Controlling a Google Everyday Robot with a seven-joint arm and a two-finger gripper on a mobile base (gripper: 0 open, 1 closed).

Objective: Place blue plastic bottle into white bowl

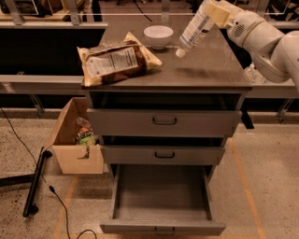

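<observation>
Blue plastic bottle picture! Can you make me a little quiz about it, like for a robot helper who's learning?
1. True or false: the blue plastic bottle already lies in the white bowl.
2. Which one stands open? A top drawer, B middle drawer, C bottom drawer.
3. Fill in: the pincer, up at the top right above the cabinet top, holds the ____.
Key: 1 false, it hangs tilted in the air right of the bowl; 2 C; 3 bottle.

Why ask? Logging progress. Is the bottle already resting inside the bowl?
No, the gripper at top right holds the bottle tilted in the air beside the bowl.
</observation>
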